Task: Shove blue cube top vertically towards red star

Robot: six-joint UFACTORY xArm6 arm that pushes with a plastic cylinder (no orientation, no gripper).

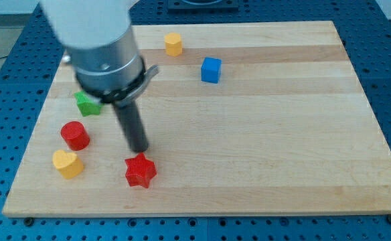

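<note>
Tip point(139, 150) sits low-left on the board, just above the red star point(140, 170) and close to it, maybe not quite touching. It's a plain dark rod w/ no jaws, so nothing to open or close, and it's clamped on nothing. Blue cube point(211, 69) is well apart, up near the view's top, right of centre.

Step in hand, as I read it: approach only, push not begun. Tip is by the target, not by the block it should move. Task wording is odd, but I take it as sending the cube straight along the view's vertical toward the star's level. Next move would then call for going up and round to the cube's far (top) side w/o clipping it, then driving down the view. Cube sits right of the star, so a purely vertical shove would end beside the star, not on it.

Materials etc.: board point(282, 147) is pale wood w/ visible grain bands, smooth-looking. Blocks look like matte plastic. Cube has crisp flat faces, good for a square push. Star is ridged and pointy. Also there: red cylinder point(75, 136), yellow block point(67, 163) at lower left, shape unclear, yellow block point(173, 43) up top, roughly hexagonal, green block point(87, 104) partly hidden by the arm.
</note>
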